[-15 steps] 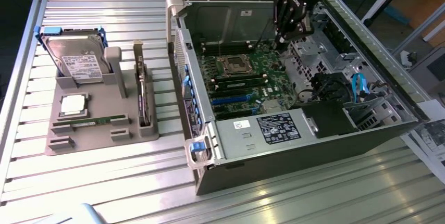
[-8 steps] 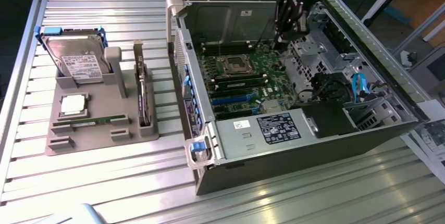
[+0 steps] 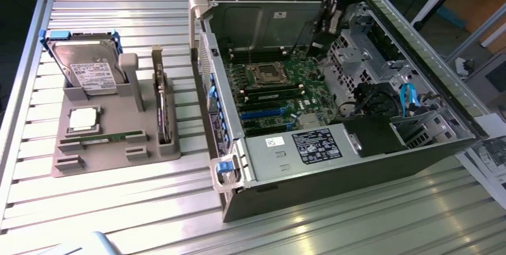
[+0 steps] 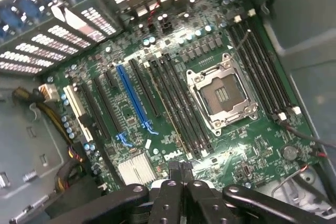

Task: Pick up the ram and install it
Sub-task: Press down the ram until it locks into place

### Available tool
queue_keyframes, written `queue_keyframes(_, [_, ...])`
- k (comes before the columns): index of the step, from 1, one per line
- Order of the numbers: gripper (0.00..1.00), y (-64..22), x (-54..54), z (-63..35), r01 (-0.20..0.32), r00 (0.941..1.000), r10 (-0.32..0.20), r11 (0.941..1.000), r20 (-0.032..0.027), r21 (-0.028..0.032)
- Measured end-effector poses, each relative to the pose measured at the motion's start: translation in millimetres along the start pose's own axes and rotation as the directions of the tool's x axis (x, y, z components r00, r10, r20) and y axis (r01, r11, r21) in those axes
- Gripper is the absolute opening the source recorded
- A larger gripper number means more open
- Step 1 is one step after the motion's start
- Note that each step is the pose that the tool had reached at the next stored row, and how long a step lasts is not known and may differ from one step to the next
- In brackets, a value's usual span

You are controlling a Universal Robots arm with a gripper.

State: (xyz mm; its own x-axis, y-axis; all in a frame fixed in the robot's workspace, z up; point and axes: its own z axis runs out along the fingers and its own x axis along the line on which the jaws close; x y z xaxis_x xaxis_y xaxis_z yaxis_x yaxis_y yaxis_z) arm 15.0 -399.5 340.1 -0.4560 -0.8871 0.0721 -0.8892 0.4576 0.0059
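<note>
The ram is seated in the grey tray on the tabletop. The end effector, fingers together and empty, is held over the motherboard. The ram is judged light, thin, rigid and fragile; its long edges are to be gripped.

Exterior high, oblique; wrist close above motherboard.

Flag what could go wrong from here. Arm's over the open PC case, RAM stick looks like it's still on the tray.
1. The gripper is shut and empty above the motherboard; any descent could hit the bare CPU socket.
2. The RAM stick lies in a slot on the grey tray, close beside the processor chip, so a grasp there could nudge the chip.
3. Loose cables crowd one side of the case.
</note>
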Motion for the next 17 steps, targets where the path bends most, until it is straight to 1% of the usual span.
queue_keyframes(2, [0.11, 0.0, 0.0, 0.0, -0.042, 0.9991, 0.042, 0.9991, 0.0002, -0.0030])
queue_keyframes(5, [0.11, 0.0, 0.0, 0.0, -0.099, 0.9951, 0.099, 0.9951, 0.0003, -0.0072])
queue_keyframes(6, [0.11, 0.0, 0.0, 0.1, -0.118, 0.9930, 0.118, 0.9930, 0.0003, -0.0086])
queue_keyframes(9, [0.11, 0.0, 0.0, 0.1, -0.176, 0.9844, 0.176, 0.9843, -0.0001, -0.0129])
queue_keyframes(10, [0.11, 0.0, 0.0, 0.1, -0.194, 0.9811, 0.194, 0.9810, -0.0002, -0.0142])
queue_keyframes(11, [0.11, 0.0, 0.0, 0.2, -0.218, 0.9760, 0.218, 0.9759, -0.0004, -0.0159])
queue_keyframes(14, [0.11, 0.0, 0.0, 0.2, -0.268, 0.9633, 0.268, 0.9631, -0.0011, -0.0196])
queue_keyframes(17, [0.11, 0.0, 0.0, 0.3, -0.328, 0.9445, 0.329, 0.9442, -0.0020, -0.0241])
